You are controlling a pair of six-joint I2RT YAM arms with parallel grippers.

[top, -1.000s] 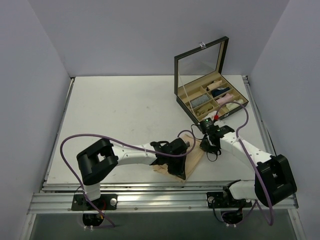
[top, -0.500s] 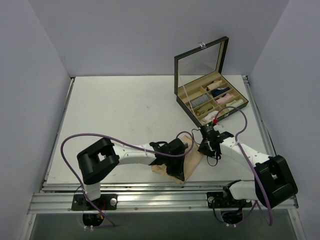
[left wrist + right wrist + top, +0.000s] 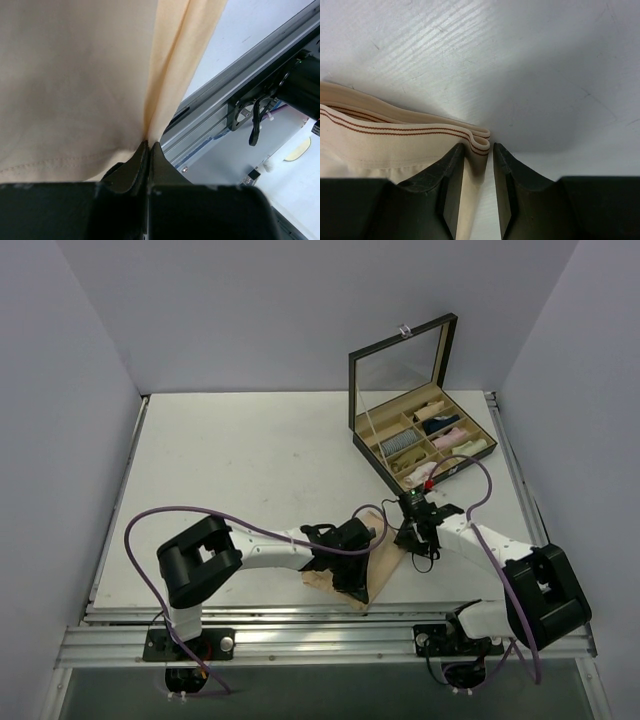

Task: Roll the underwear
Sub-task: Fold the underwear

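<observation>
The underwear (image 3: 384, 554), thin pale peach cloth, lies folded near the table's front edge between both arms. My left gripper (image 3: 354, 584) is shut on a lengthwise fold of it (image 3: 75, 80), the fingertips pinched together at the crease (image 3: 149, 145). My right gripper (image 3: 409, 536) stands at the cloth's right end with its jaws open. The folded corner of the waistband (image 3: 395, 135), with two thin brown-red stripes, sits loosely between the fingertips (image 3: 478, 150), close to the left finger and apart from the right one.
An open black box (image 3: 420, 436) with a mirrored lid stands at the back right, its compartments holding several cloth rolls. The metal rail (image 3: 330, 635) runs along the table's near edge just below the cloth. Cables loop off both arms.
My right gripper has opened, letting go of the waistband corner, and shifted slightly left. The cloth's right side has drawn in a little. The left gripper stays pinched on the fold.
</observation>
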